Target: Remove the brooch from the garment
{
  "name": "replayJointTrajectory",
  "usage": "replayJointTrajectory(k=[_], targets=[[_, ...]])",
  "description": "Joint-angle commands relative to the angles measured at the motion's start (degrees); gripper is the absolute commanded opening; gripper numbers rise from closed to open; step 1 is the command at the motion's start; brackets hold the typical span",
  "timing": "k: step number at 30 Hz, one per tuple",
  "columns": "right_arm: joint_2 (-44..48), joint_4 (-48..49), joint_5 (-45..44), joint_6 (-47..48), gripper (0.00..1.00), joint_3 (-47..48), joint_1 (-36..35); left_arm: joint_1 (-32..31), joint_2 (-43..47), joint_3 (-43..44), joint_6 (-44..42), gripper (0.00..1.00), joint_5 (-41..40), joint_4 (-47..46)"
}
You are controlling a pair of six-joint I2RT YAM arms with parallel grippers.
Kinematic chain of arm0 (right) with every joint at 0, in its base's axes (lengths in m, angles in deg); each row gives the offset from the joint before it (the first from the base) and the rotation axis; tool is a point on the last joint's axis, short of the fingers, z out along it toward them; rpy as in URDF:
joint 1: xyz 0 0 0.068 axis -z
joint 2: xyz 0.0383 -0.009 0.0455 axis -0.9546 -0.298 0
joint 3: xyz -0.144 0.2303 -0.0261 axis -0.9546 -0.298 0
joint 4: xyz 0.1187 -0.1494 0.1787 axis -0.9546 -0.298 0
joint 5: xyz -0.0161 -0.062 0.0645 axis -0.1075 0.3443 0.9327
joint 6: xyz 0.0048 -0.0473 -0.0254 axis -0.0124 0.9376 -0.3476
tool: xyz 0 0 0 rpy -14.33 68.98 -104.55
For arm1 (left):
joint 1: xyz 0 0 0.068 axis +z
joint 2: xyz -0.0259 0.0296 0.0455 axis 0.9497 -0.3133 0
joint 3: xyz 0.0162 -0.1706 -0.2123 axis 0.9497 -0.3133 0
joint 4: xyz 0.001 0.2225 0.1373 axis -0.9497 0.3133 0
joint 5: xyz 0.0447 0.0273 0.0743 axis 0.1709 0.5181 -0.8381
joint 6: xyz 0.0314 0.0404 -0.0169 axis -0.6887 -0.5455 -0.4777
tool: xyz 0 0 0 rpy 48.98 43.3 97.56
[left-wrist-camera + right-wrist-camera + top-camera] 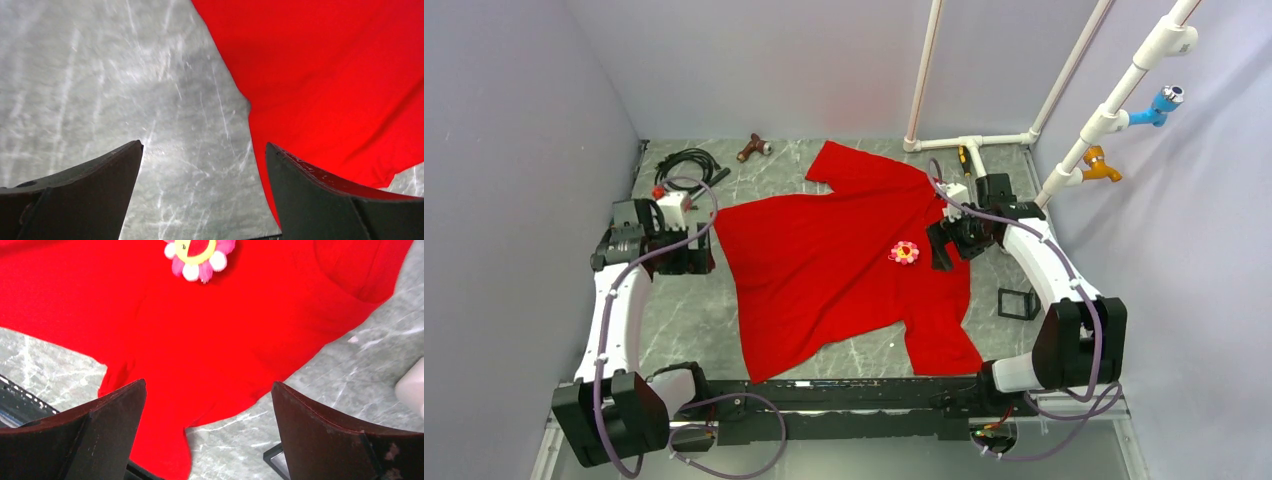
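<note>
The red T-shirt [834,260] lies spread flat on the grey marbled table. The flower brooch [904,253], pink and white petals round a yellow centre, sits on the shirt's right part. It also shows at the top of the right wrist view [197,254]. My right gripper [942,250] hovers just right of the brooch, jaws wide apart and empty; its view [209,390] looks down on the shirt [200,330]. My left gripper [706,250] is open and empty at the shirt's left edge [325,75], over bare table [204,150].
A coiled black cable [686,162] and a brown tool [753,147] lie at the back left. White pipe framing [969,140] stands at the back right. A small black square frame [1018,302] lies on the table right of the shirt.
</note>
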Motion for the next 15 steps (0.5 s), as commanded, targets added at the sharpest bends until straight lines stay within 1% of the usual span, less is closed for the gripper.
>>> replayJointTrajectory(k=[1,4,9,15], targets=[[0.43,5.61,2.17,0.07,1.00,3.48,-0.27,0.09,1.59,7.50,1.01,0.99,0.41,-3.51],[0.26,7.65,2.51,1.63,1.00,4.09,-1.42,0.02,1.06,10.79,1.44,1.00,2.13,-3.91],[-3.82,7.25,-2.34,5.33,1.00,7.32,-8.03,0.09,-0.74,14.09,4.16,1.00,4.88,-4.17],[-8.05,8.25,-3.15,8.71,0.97,9.14,-13.29,0.02,-2.94,14.05,6.70,1.00,8.04,-4.85]])
